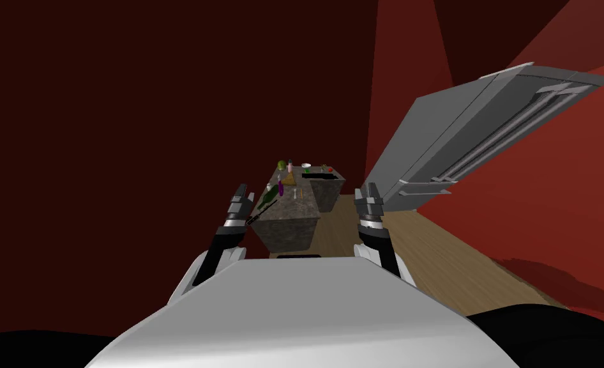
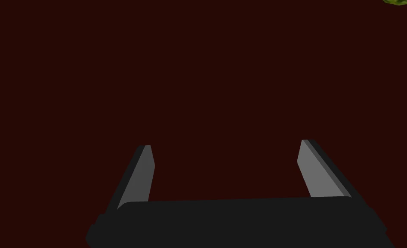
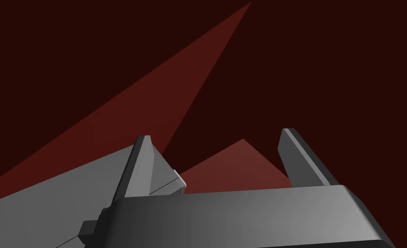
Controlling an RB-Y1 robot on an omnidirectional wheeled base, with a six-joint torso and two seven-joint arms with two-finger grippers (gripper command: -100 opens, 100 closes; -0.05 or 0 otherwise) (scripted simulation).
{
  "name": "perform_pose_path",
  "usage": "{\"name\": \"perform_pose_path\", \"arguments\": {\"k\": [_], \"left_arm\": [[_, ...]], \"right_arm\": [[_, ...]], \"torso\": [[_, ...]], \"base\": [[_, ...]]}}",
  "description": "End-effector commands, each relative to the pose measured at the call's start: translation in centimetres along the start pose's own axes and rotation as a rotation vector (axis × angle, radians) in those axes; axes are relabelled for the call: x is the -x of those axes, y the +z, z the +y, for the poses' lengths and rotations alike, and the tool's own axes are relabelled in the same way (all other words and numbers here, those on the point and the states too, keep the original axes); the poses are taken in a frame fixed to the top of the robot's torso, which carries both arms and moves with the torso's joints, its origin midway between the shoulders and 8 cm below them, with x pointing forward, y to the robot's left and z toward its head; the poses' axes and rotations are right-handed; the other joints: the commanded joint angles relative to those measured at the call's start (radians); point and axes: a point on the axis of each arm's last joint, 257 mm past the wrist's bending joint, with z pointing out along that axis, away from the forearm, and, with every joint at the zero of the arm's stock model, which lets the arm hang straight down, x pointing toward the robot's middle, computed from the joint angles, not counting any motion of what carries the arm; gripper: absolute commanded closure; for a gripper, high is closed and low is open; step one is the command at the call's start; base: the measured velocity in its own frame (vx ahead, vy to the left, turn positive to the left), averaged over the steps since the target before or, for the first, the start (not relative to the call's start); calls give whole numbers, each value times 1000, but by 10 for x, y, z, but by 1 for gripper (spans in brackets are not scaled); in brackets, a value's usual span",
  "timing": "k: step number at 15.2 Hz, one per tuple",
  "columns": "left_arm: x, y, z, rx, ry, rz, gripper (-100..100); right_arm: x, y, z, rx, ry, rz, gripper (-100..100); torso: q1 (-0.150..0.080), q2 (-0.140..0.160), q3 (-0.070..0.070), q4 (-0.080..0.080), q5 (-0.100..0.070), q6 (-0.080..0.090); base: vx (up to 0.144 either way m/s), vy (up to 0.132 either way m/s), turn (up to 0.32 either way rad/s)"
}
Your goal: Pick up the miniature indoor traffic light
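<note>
We hold our left gripper [image 2: 224,148] and right gripper [image 3: 215,137] spread and empty. The dark speckled tabletop [image 1: 294,211] lies well ahead between them; the pickup looks unstarted.

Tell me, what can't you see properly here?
Head view: the small things on the counter are too tiny to tell which one to pick up.
Left wrist view: a green thing is cut off by the corner.
Right wrist view: the grey fridge is partly behind the right end effector.

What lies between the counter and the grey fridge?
In the head view, wooden floor lies between counter and fridge; the right gripper hangs before it.
</note>
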Motion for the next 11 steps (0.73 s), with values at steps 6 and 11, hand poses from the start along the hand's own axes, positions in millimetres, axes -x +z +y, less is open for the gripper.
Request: {"name": "perform_pose_path", "arguments": {"k": [6,11], "left_arm": [[37,-13,59,206,-13,-27,-100],[50,-20,80,282,-20,-46,-100]], "right_arm": [[0,0,0,0,0,0,0],[0,0,0,0,0,0,0]], "torso": [[0,0,0,0,0,0],[0,0,0,0,0,0]], "base": [[-19,-39,-128],[-13,-30,-93]]}}
